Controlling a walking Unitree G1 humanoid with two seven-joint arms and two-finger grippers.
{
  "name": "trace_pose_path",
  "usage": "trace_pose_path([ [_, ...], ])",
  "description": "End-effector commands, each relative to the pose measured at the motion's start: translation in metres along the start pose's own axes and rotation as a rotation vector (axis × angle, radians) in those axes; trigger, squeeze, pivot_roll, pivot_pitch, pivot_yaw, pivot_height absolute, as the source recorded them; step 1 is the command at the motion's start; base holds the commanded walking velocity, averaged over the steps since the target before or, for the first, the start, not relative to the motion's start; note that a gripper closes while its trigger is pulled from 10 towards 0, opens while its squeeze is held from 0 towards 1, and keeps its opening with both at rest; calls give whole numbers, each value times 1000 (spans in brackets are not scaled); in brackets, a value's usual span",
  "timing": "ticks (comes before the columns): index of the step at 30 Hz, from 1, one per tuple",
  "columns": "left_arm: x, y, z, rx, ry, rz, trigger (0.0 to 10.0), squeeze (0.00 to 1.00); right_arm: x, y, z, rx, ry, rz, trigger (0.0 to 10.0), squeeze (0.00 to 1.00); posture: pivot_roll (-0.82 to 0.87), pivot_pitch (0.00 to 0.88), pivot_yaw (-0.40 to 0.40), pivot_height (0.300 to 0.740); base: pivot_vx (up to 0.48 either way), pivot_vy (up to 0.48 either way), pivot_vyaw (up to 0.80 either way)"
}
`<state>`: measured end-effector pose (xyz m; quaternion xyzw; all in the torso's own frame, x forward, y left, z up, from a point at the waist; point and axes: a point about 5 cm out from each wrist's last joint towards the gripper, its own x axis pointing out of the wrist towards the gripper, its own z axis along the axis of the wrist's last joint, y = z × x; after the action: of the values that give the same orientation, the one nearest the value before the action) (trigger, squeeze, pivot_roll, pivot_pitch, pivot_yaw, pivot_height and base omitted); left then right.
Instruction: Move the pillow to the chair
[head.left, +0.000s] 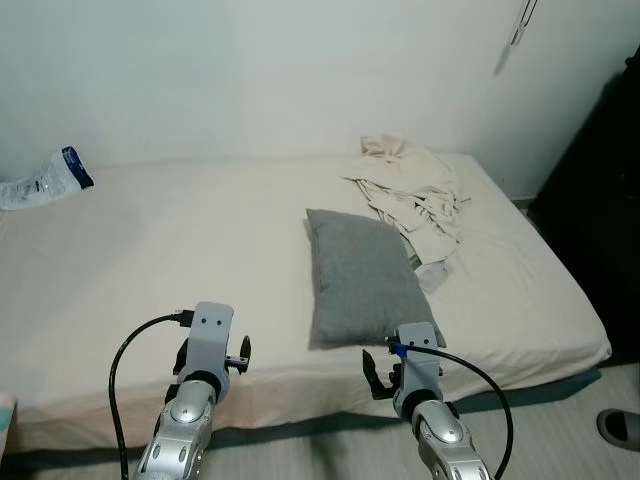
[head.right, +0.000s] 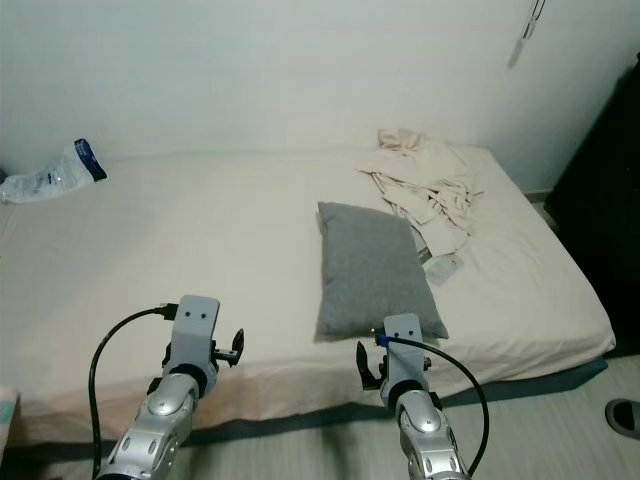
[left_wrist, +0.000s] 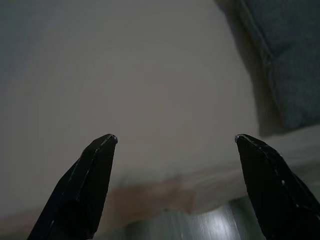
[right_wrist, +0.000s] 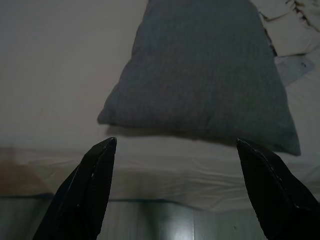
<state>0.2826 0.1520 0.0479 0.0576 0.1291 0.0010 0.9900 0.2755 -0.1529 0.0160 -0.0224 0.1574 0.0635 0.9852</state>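
Bed (head.left: 200, 260) — grey pillow (head.left: 365, 275) flat.

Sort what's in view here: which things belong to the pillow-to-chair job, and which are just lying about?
Part of the job:
- grey pillow, lying on the bed near its front edge
- right gripper, open, facing the pillow
- left gripper, open, over bare sheet

Lying about:
- crumpled beige cloth behind the pillow
- plastic bag at the far left corner
- slipper on the floor

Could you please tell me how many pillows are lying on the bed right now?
1: a grey rectangular fabric pillow lies near the bed's front edge, right of centre, beside crumpled beige cloth; the cloth could hide others.
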Motion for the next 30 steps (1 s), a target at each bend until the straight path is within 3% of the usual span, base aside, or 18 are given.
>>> trace_pose_path([
  [1, -1, -1, -2, -7, 4, -4, 10000, 0, -1, -1, -3, 3, 7, -3, 10000, 0, 28, 101, 1, 740, 401, 0, 0],
  [12, -1, -1, -3, -11, 2, 0, 10000, 0, -1, -2, -2, -4, 5, -1, 10000, 0, 24, 91, -3, 740, 396, 0, 0],
  [30, -1, 6, -8, -53, 32, 61, 10000, 0, -2, -2, -2, -9, 6, 5, 10000, 0, 26, 99, -6, 740, 0, 0, 0],
])
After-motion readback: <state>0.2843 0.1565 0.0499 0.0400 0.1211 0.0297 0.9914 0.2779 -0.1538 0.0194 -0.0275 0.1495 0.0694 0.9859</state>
